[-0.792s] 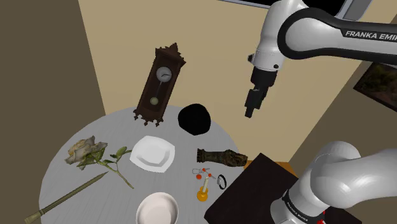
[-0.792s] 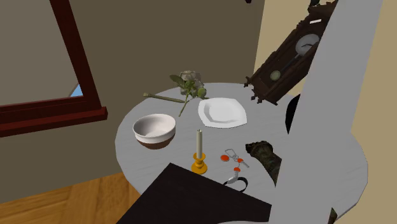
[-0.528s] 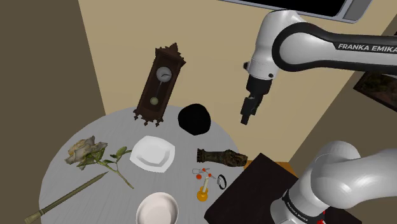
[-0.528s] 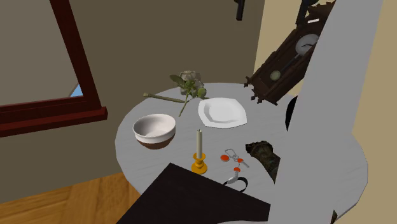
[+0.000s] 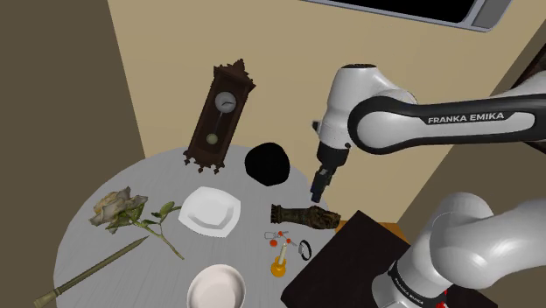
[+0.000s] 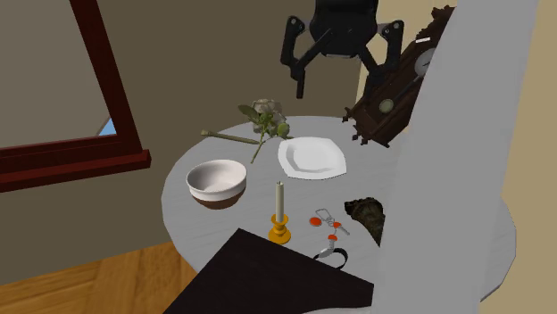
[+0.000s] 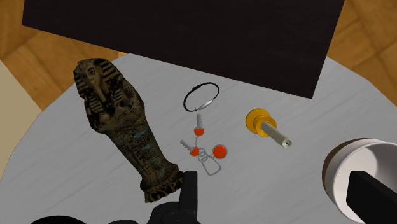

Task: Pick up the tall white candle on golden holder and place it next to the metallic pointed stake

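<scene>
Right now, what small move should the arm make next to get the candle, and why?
Probably ease the end effector down toward the candle and centre over it: it is open and hangs high above the table, while the candle stands upright on its holder, untouched, beside the keys.

- Candle holder (image 7: 257,119): glossy gold metal.
- Clock (image 5: 218,118): dark carved wood.
- Table (image 5: 79,249): smooth matt grey.
- Mummy figure (image 7: 121,130): rough, dull brown.
- Floor (image 6: 89,281): wood boards.
</scene>
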